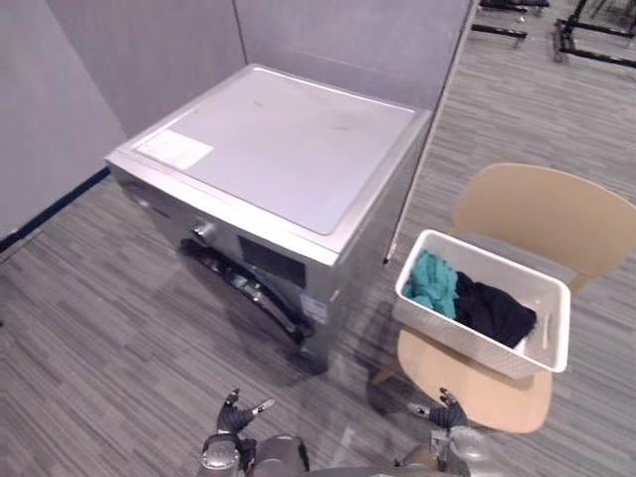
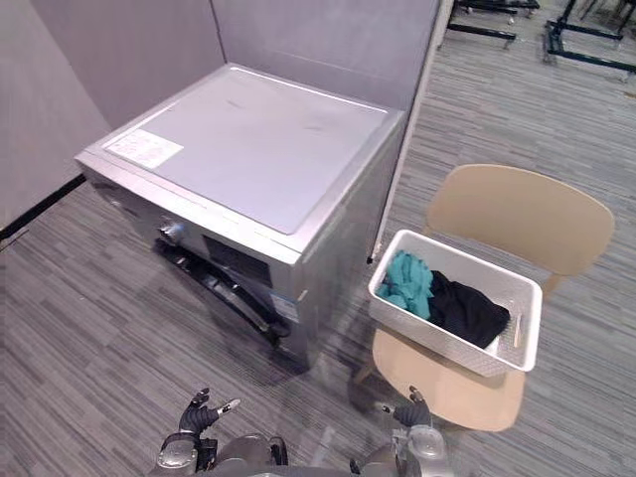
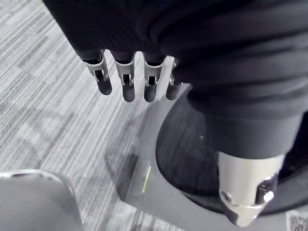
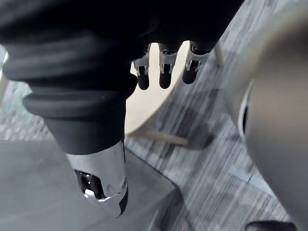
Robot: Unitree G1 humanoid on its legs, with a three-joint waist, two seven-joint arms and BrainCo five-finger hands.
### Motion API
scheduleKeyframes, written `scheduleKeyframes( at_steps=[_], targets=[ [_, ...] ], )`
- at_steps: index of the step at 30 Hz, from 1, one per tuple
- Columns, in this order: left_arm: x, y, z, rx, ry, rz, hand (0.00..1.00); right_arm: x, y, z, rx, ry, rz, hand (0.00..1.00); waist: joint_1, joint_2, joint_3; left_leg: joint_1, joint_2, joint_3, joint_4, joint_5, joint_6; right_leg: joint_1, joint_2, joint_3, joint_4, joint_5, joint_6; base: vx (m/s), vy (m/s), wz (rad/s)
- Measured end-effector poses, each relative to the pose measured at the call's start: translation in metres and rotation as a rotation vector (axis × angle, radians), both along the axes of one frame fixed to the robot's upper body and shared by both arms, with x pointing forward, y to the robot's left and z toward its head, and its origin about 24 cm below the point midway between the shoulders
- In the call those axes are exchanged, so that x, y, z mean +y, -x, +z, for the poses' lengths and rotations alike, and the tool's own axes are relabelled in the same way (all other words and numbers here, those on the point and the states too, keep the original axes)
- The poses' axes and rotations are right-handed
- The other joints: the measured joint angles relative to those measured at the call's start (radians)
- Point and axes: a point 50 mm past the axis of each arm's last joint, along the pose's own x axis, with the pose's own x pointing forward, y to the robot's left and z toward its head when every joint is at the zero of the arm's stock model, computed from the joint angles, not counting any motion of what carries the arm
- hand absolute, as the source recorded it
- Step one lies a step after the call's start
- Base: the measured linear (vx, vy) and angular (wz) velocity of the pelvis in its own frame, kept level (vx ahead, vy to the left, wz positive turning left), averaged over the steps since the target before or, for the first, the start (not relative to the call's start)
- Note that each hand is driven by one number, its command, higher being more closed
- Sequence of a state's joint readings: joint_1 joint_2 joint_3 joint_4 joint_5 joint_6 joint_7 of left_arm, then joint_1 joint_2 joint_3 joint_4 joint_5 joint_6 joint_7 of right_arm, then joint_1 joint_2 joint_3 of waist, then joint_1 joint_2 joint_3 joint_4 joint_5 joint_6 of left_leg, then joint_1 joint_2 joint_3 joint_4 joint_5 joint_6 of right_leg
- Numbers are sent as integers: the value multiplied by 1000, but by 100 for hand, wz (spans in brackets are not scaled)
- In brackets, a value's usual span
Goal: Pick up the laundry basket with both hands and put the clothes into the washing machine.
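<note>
Both hands were empty, fingers straight and relaxed: left hand (image 1: 237,415) low over the floor, right hand (image 1: 445,409) low by the chair (image 1: 547,214) seat's front edge. Basket (image 1: 459,339) sat on that seat, just right of the washer (image 1: 288,149), untouched, with teal and black clothes (image 1: 467,298) inside.

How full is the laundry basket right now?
Partly full: a teal garment and a black garment lie in the white laundry basket, whose other end is bare.

Grey partition walls (image 1: 328,40), striped carpet (image 1: 99,328), tan chair (image 1: 547,214)
</note>
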State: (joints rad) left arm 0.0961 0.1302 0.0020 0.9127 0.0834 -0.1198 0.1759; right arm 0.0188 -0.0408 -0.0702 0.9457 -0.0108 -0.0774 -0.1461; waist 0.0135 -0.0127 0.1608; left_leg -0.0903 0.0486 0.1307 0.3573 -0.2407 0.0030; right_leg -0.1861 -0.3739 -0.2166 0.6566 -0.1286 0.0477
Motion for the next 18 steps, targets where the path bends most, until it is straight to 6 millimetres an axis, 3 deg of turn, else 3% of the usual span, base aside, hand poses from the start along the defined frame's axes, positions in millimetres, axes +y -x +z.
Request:
scheduleKeyframes(
  at_steps=[1, 3, 5, 7, 11, 14, 18],
  targets=[
    [3, -2, 1, -6, -9, -2, 0, 4, -5, 2, -12, -3, 23, 0, 2, -11, 1, 4, -15, -26, -17, 11, -1, -8, 97, 62, -37, -52, 36, 113, 38, 99],
    [2, -4, 2, -9, -9, -11, 0, 6, -24, 9, -58, 10, 55, 0, 5, -19, 10, -4, -52, -55, -13, 23, -7, -6, 173, 88, -148, -92, 49, 119, 1, 79],
    [-8, -5, 0, -12, 16, -11, 0, 8, -43, 18, -109, 24, 91, 0, 4, 5, 26, -8, -71, -99, -6, 32, -22, 36, 170, 74, -192, -103, 53, 76, 0, 72],
    [-19, -11, 1, -25, 36, -34, 0, 25, -64, 30, -180, 22, 186, 0, 8, 30, 39, -16, -81, -160, -56, 71, -31, 55, 167, 11, -225, -96, 47, 31, -57, 73],
    [-27, -14, 1, -35, 45, -53, 0, 67, -81, 43, -245, -11, 297, 0, 36, 27, 43, -7, -65, -259, -144, 134, -60, 112, 189, -83, -302, -69, 26, 27, -120, 71],
    [-27, -16, 2, -43, 34, -45, 0, 66, -78, 40, -224, 9, 330, 0, 53, 14, 49, 19, -58, -296, -199, 183, -77, 158, 205, -111, -356, -51, 16, 3, -95, 48],
    [-28, -16, 2, -47, 29, -52, 0, 65, -81, 40, -216, 31, 346, 0, 57, 18, 50, 31, -49, -324, -237, 219, -87, 192, 223, -138, -408, -28, 9, -76, -60, 25]
  ],
)
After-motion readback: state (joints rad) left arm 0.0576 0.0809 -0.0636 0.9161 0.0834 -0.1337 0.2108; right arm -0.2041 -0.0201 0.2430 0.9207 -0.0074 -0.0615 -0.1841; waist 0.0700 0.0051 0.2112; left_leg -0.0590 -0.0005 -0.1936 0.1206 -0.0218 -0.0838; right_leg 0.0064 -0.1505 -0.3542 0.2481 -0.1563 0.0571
